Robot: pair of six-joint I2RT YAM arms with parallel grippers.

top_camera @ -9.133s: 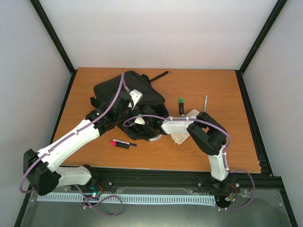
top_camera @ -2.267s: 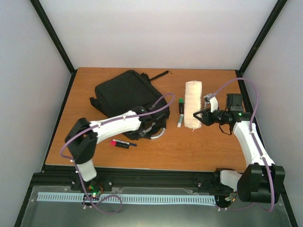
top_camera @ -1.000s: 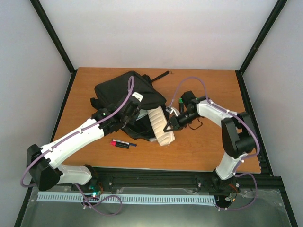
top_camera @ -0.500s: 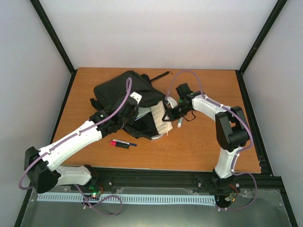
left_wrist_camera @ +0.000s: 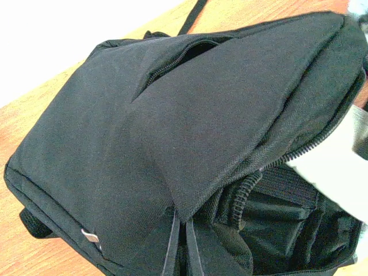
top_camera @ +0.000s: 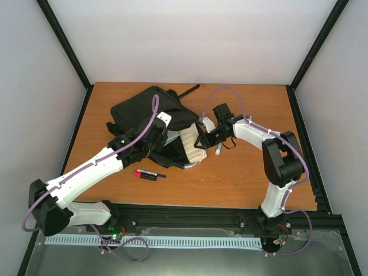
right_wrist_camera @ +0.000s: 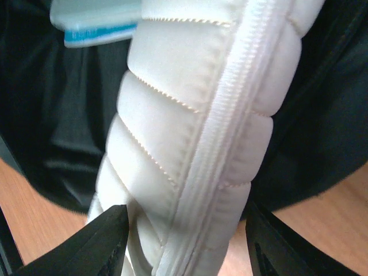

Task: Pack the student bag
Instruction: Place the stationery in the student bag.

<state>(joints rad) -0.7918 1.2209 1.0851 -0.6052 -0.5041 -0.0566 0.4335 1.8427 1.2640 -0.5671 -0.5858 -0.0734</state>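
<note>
Partly hidden; pouch (top_camera: 191,144) inside student bag (top_camera: 144,109)

Top view: I look down from high behind the near edge over the whole table (top_camera: 247,172). Left wrist: close on the student bag (left_wrist_camera: 144,132). Right wrist: closer, on the cream pouch (right_wrist_camera: 190,132); top shares both.

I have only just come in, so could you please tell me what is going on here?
The two arms are packing the student bag. The right gripper is opening around a cream ribbed pouch, one end at the bag's open mouth. The left gripper is at the raised flap; its grip is hidden. A red-and-black pen lies on the table.
</note>
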